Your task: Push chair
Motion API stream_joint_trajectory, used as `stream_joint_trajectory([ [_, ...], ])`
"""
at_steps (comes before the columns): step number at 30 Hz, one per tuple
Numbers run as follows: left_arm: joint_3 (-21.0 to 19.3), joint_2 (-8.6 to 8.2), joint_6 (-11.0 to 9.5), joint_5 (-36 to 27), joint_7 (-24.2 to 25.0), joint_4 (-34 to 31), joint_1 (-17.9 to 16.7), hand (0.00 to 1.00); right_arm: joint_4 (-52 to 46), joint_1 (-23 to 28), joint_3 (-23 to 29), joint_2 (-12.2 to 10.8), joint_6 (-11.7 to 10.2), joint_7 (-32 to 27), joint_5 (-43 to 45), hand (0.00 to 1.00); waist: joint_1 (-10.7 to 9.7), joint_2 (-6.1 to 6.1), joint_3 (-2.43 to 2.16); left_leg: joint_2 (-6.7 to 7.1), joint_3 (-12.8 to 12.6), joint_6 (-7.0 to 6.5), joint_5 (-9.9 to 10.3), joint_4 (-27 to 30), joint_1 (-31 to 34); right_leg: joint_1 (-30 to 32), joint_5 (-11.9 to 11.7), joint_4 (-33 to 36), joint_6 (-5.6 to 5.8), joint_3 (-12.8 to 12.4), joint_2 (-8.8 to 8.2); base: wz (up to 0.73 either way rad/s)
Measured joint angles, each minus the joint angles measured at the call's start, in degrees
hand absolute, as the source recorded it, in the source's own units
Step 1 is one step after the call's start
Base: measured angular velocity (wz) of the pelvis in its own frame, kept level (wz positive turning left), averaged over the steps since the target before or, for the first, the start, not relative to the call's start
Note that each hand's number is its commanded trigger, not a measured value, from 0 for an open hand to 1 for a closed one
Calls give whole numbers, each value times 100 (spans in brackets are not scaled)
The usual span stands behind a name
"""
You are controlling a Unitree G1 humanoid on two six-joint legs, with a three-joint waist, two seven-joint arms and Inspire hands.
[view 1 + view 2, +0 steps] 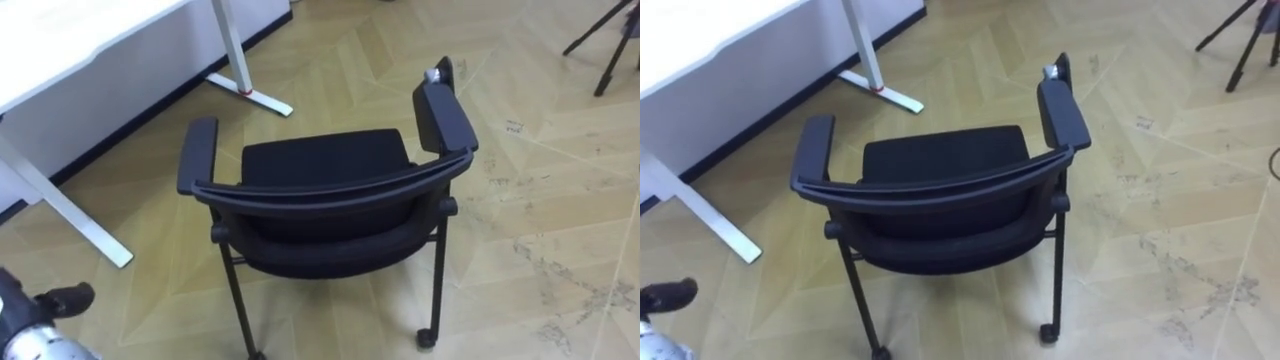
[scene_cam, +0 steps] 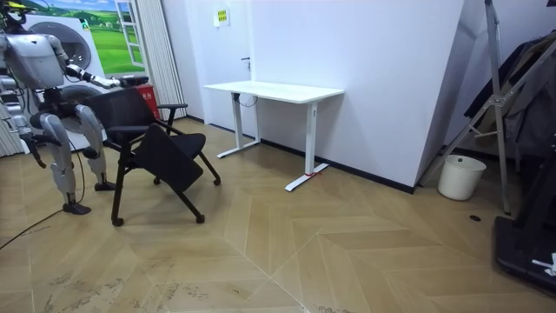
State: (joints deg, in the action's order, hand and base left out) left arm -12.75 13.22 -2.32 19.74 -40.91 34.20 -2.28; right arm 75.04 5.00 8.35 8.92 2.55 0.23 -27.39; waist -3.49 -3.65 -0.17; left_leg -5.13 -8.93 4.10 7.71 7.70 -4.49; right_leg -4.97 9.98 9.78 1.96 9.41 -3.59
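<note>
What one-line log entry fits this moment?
robot: stands behind chair | chair: backrest toward robot, near white desk | left hand: apart from chair

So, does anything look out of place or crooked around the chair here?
The chair looks odd: in the room view its folded writing tablet hangs steeply down at the side instead of lying level. It also stands apart from the white desk, turned askew to it.

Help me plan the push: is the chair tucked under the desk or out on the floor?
Out: the chair stands on open floor, apart from the desk, in the eye and room views.
</note>
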Motion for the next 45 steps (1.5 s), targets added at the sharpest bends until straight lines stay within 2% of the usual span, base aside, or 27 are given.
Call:
stream_joint_trajectory([
  [4, 222, -1, 40, 423, -3, -330, 2, 0, -1, -15, -41, -4, 0, 6, -155, 0, -63, 12, 1, 0, -5, 0, 0, 0, 1, 0, 0, -12, 0, -4, 0, 0],
  [11, 661, -14, 115, 1010, 29, -344, 2, 0, -11, -65, -202, -10, -2, 125, -125, 0, -135, 78, 26, 0, -2, 0, 0, 0, 6, 0, 0, -25, 0, 2, 1, 0],
  [18, 1031, -80, 127, 1290, 173, -377, 2, 0, 33, -128, -267, -23, -9, 181, -129, 0, -183, 93, 18, -1, -13, 0, 0, 1, -6, -3, -1, -20, -1, 3, 1, 0],
  [25, 1149, -86, 153, 2173, 274, -698, 9, 0, 59, -170, -272, -48, -9, 126, -183, 0, -271, 76, 22, -1, -16, 0, 0, 1, -7, -8, -1, -29, -1, -5, 2, 0],
  [29, 1388, -93, 164, 2504, 295, -715, 29, 0, 60, -208, -274, -45, -11, 63, -147, 0, -289, 25, 54, -1, -30, 0, 0, 1, -12, -4, 0, -29, -1, -29, 2, -1],
  [39, 1502, -98, 196, 2610, 330, -734, 134, 0, 55, -225, -277, -44, -13, -7, -145, 0, -321, 1, 68, 0, -49, 0, 0, 1, -1, 23, 0, -49, -1, -76, 5, -1],
  [45, 1525, -109, 211, 2892, 402, -778, 162, 0, 54, -221, -265, -45, -45, -10, -147, 0, -417, 9, 42, 0, -91, 0, 0, 0, -13, -4, -6, -89, -7, -90, 7, -3],
])
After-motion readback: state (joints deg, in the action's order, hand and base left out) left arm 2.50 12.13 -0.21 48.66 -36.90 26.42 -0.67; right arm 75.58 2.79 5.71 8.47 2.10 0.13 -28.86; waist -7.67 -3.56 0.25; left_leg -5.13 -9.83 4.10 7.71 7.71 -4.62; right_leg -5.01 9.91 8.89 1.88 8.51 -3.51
